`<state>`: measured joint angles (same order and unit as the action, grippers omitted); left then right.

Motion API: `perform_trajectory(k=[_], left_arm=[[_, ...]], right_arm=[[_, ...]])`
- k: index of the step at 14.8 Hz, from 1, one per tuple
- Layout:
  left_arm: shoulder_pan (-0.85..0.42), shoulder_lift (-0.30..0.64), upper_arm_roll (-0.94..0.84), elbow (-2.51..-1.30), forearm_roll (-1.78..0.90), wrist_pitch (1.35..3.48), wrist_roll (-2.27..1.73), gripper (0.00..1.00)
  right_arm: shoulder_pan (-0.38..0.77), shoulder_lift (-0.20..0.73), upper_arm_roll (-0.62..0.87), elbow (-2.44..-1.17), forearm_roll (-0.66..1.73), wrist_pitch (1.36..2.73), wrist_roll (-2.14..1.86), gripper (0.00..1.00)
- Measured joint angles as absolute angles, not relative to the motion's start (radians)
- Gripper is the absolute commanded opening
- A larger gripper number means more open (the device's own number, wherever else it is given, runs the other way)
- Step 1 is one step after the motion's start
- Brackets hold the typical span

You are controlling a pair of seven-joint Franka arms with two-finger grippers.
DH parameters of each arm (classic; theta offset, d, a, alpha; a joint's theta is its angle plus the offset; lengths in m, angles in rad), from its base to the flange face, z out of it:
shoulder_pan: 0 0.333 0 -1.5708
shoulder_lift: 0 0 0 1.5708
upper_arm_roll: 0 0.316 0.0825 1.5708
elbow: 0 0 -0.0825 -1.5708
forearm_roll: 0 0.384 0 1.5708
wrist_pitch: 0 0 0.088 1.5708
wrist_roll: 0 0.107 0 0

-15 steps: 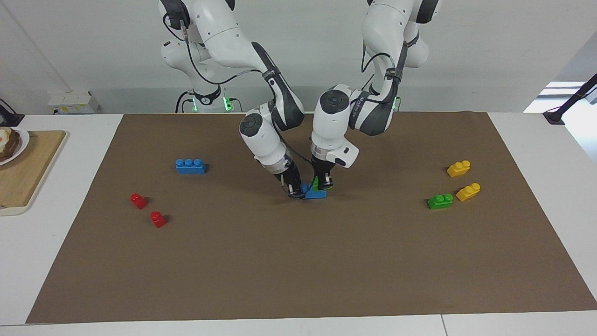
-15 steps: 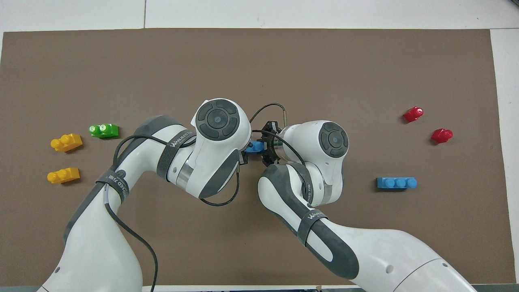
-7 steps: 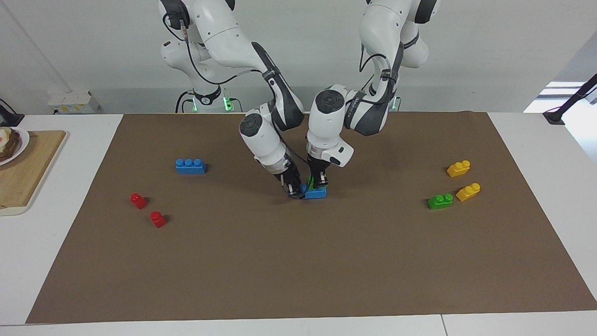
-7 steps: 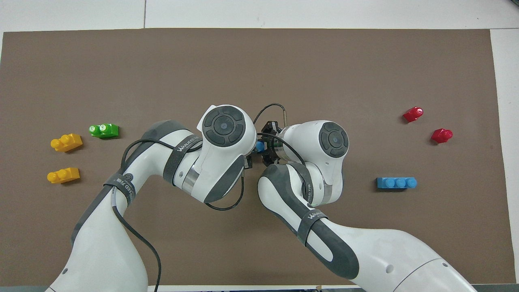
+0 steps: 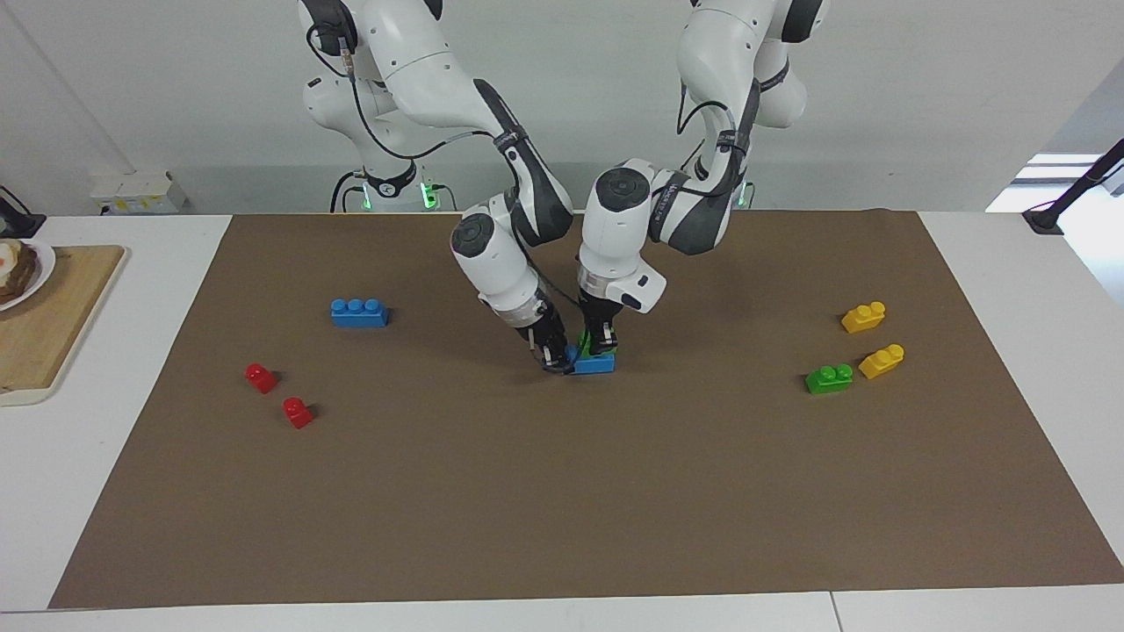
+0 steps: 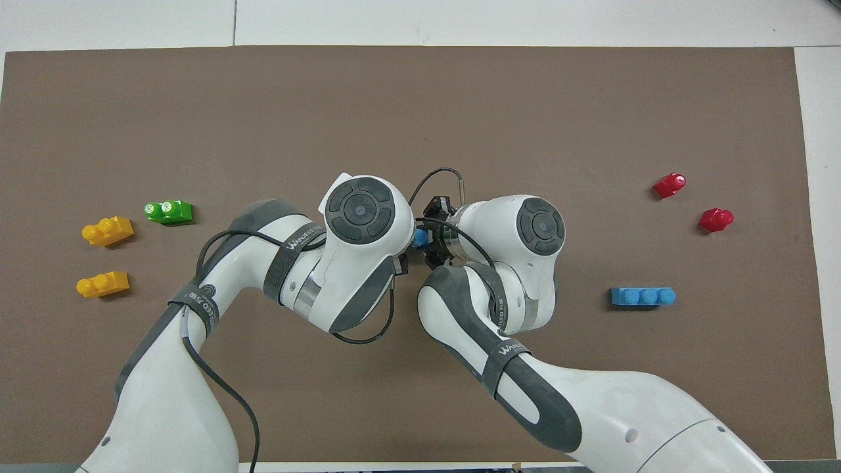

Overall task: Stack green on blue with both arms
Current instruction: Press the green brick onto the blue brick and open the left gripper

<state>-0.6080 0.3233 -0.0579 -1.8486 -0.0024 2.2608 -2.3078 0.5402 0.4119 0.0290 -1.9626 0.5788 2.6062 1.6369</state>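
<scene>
At the middle of the brown mat lies a blue brick [image 5: 595, 365], of which only one stud [image 6: 419, 236] shows in the overhead view. My right gripper [image 5: 555, 359] is low at the end of that brick toward the right arm, shut on it. A green brick [image 5: 586, 341] sits right on top of the blue one, with my left gripper [image 5: 601, 341] shut on it from above. I cannot tell whether the green brick is pressed fully onto the studs. Seen from overhead, both wrists hide most of the stack.
A second blue brick [image 5: 358, 312] and two red bricks [image 5: 261, 377] [image 5: 298, 412] lie toward the right arm's end. A second green brick [image 5: 829, 378] and two yellow bricks [image 5: 863, 317] [image 5: 881, 361] lie toward the left arm's end. A wooden board [image 5: 53, 325] sits off the mat.
My left gripper shifted the green brick a little toward the right arm and slightly down at the blue brick; it has hardly moved in the last half second. The right gripper stayed put.
</scene>
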Motion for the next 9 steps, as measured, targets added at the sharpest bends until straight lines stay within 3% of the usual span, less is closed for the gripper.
perform_trajectory(k=[1,2,3,4,9], left_arm=[[-0.608,0.322,-0.058,-1.854,-0.003,2.269,-2.290,0.00],[-0.608,0.321,-0.057,-1.855,-0.003,2.270,-2.279,0.18],[-0.608,0.321,-0.057,-1.856,-0.003,2.270,-2.271,0.85],[-0.608,0.322,-0.057,-1.856,-0.003,2.270,-2.263,1.00],[-0.608,0.322,-0.052,-1.874,-0.003,2.239,-2.203,1.00]], right_arm=[[0.540,0.412,0.029,-1.963,0.579,2.606,1.637,0.00],[0.540,0.412,0.029,-1.963,0.579,2.606,1.637,0.00],[0.540,0.412,0.029,-1.963,0.579,2.606,1.637,0.00],[0.540,0.412,0.029,-1.963,0.579,2.606,1.637,0.00],[0.540,0.412,0.029,-1.963,0.579,2.606,1.637,0.00]])
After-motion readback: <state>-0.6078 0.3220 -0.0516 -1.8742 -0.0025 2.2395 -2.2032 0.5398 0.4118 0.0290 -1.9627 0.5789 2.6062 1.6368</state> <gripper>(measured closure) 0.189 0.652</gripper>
